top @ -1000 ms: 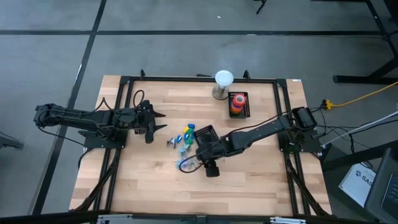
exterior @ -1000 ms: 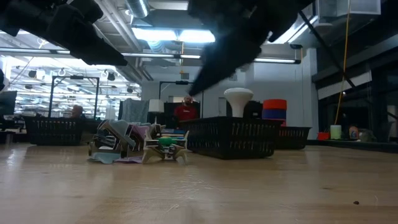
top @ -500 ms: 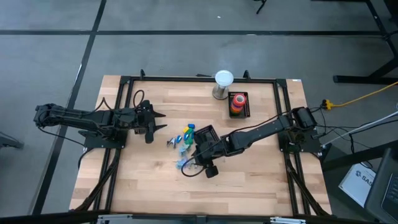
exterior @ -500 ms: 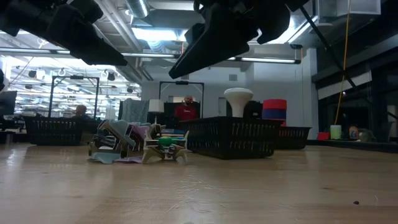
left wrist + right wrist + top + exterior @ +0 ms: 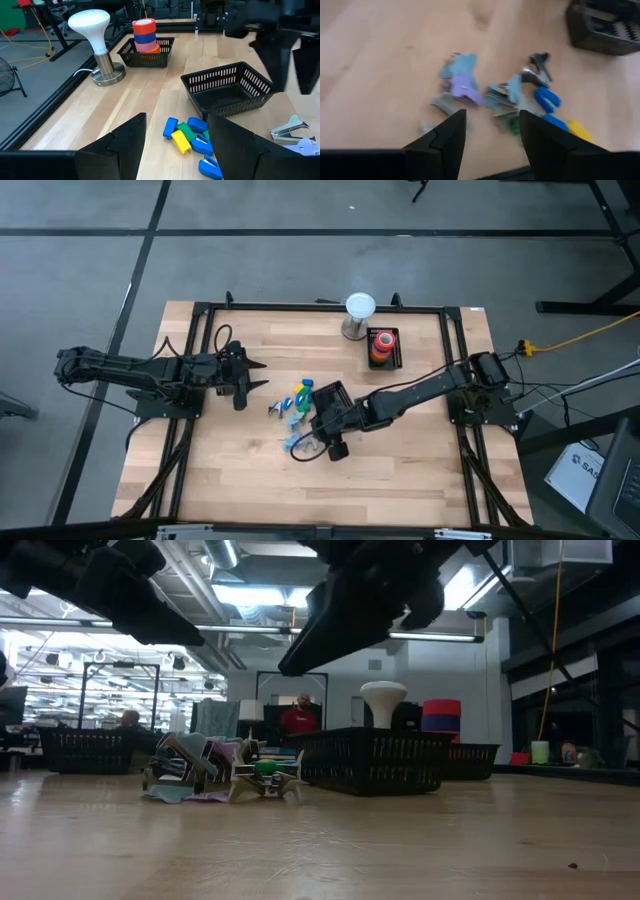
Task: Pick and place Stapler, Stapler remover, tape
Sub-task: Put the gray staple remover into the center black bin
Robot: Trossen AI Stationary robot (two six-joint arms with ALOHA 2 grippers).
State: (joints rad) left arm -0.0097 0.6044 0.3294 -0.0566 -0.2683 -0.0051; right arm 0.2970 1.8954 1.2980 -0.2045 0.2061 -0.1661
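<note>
Blue, yellow and green staplers (image 5: 187, 137) lie in a small heap at the table's middle. Beside them, toward the near edge, lie several staple removers (image 5: 462, 82). My right gripper (image 5: 320, 435) hovers open above the removers, slanting down at them, and touches nothing; in the right wrist view my right gripper (image 5: 492, 114) has empty fingers. The tape (image 5: 145, 35), a stack of coloured rolls, stands in a small black basket (image 5: 384, 348) at the far side. At the table's left, my left gripper (image 5: 262, 375) waits open, clear of everything.
An empty black basket (image 5: 227, 92) stands just right of the stapler heap, under my right arm. A white lamp (image 5: 358, 315) stands at the far edge beside the tape basket. Bare wood lies along the near edge and at the near left.
My right gripper has rolled about its own line and tipped a little while staying above the staple removers, still open. Nothing on the table has moved.
</note>
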